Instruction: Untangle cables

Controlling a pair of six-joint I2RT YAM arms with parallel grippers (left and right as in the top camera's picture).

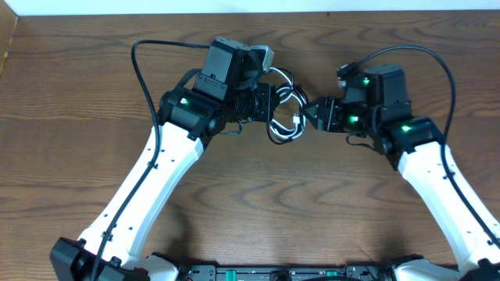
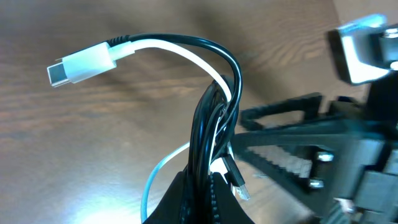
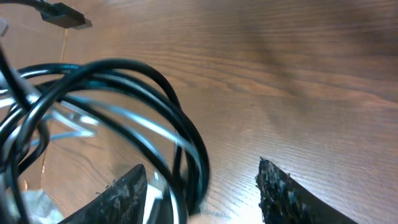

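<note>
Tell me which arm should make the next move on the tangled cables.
Right. The left gripper is shut on the cables, anchoring them, while the right gripper has open jaws straddling the black cable loops, likely ready to close and pull.

A brown wooden tabletop (image 1: 297, 211) with wavy, darker grain fills almost the whole overhead view. Beyond the tabletop's far edge runs a narrow pale strip (image 1: 312, 5); whether it is wall or floor cannot be told. Light falls from above: soft shadows lie on the tabletop's wood, and in the left wrist view a bright white glare (image 2: 93, 199) shines off its surface.
</note>
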